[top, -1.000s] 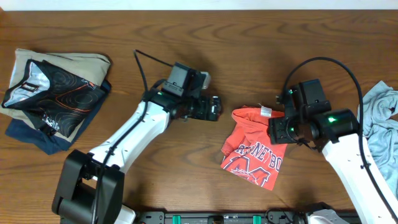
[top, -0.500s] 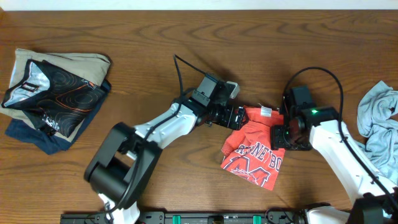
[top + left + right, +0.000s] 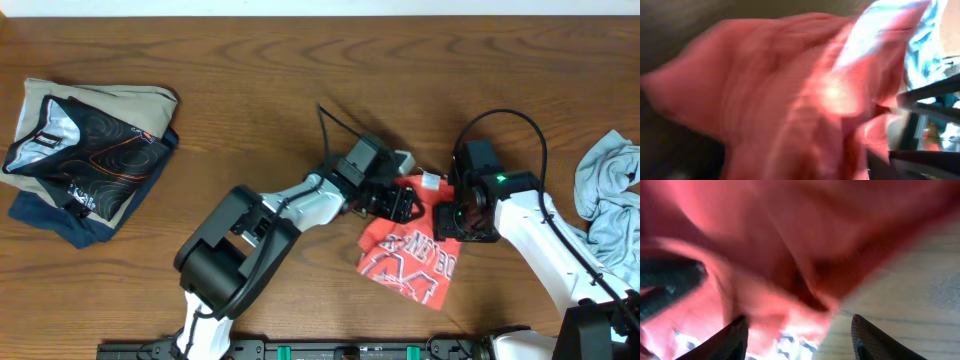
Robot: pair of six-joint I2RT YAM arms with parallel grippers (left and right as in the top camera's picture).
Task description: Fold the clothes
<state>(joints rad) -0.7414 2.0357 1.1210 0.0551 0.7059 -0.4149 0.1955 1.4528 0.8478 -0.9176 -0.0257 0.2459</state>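
On the table [image 3: 300,80], a folded pile [image 3: 85,150] sits well left of the coral T-shirt [image 3: 410,265], and the grey-blue shirt [image 3: 605,190] lies to its right. My right gripper [image 3: 452,218] straddles the T-shirt's right edge, fingers apart. My left gripper [image 3: 402,205] is at its collar; its grip I cannot tell.

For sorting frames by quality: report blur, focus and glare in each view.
Overhead: sharp, evenly lit, T-shirt lettering slightly blurred. Left wrist: heavy blur, the T-shirt fills the frame, washed-out pale patch upper right. Right wrist: the T-shirt smeared, too close to focus; table at right grey-brown, grain visible.
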